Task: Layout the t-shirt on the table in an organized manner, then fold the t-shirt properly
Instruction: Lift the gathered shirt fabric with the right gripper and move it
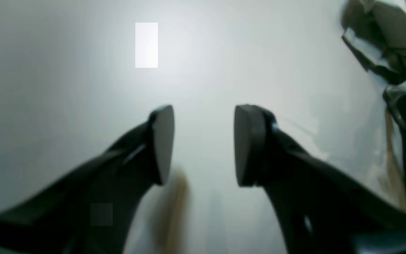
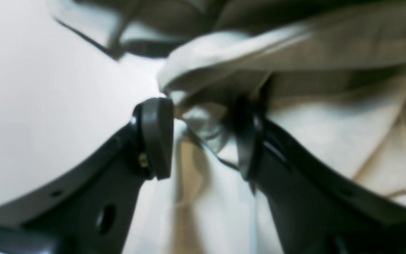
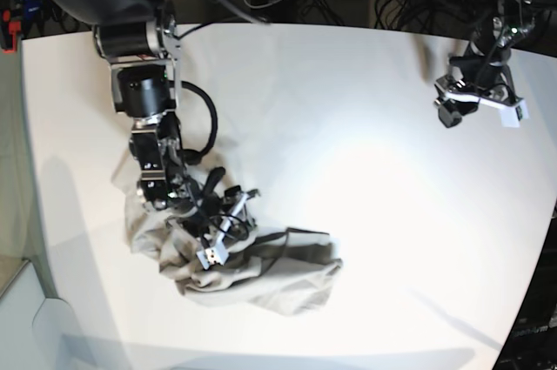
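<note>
The t-shirt (image 3: 252, 274) is soft beige cloth, bunched in rumpled folds near the front left edge of the smooth white table (image 3: 348, 170). My right gripper (image 2: 203, 137) reaches down into the heap, jaws apart around a fold. My left gripper (image 1: 203, 144) hangs parted and empty by the far right corner.

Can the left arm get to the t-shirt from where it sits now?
Probably yes. The left gripper is open and empty, raised at the far side of the table, well away from the crumpled t-shirt. Only bare tabletop lies between them, though the right gripper already works in the cloth.
</note>
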Controlling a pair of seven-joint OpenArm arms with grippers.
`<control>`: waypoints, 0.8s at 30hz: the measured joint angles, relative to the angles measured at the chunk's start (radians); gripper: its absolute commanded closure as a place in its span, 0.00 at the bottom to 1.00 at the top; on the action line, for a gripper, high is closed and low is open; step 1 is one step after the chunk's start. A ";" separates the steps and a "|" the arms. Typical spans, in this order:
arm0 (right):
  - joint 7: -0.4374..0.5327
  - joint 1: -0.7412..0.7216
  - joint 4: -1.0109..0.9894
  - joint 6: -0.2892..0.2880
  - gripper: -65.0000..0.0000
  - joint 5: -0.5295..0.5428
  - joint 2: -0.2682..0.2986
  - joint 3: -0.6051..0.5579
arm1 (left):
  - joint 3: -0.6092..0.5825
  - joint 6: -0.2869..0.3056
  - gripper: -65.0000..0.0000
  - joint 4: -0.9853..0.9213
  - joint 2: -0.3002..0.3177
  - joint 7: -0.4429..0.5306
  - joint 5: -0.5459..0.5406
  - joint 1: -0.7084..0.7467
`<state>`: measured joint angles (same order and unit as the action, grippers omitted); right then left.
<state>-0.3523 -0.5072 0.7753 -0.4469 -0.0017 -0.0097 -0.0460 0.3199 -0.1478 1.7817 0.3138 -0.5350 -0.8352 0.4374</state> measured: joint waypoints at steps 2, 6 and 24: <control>0.035 -0.008 -0.035 0.000 0.56 0.003 0.005 0.000 | 0.000 0.000 0.59 0.000 -0.001 0.000 0.000 0.000; 0.114 -0.019 -0.087 0.008 0.75 0.002 0.009 0.000 | 0.000 0.000 0.59 0.000 -0.001 0.001 0.000 0.000; -0.202 0.225 0.538 -0.157 0.97 0.000 0.018 -0.003 | 0.000 0.000 0.59 0.000 0.001 -0.008 0.000 -0.008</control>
<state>-0.5541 -0.2825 1.3132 -0.6041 -0.0021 0.0082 -0.0486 0.3199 -0.1478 1.7817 0.3145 -0.5426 -0.8356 0.4297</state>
